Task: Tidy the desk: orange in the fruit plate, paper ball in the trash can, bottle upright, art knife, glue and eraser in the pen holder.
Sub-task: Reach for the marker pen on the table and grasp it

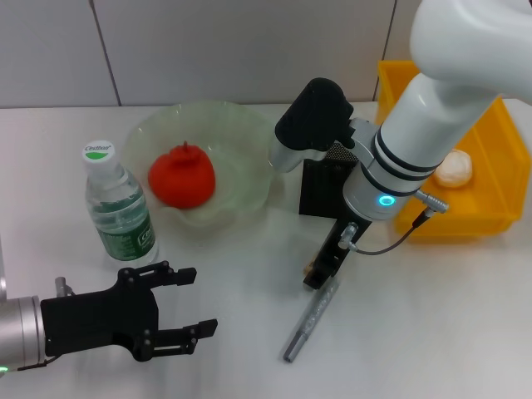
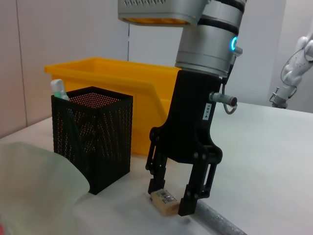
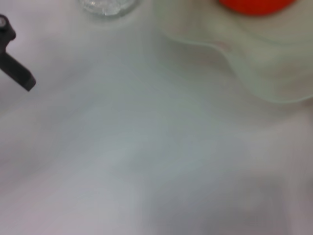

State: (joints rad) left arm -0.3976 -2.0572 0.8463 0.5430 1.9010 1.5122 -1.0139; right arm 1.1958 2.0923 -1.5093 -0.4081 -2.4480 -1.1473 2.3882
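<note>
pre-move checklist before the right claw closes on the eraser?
1. Right claw open, fingers either side of the eraser: ok.
2. Eraser lying on the table, fingertips down at its level: ok.
3. Grey stick next to the eraser, may get bumped: cannot tell.
4. Pen holder upright, near the claw, glue already inside: ok.
5. Left claw open, low near the bottle, clear of the right arm: ok.
6. Orange in the fruit plate, paper ball in the trash can: ok.
</note>
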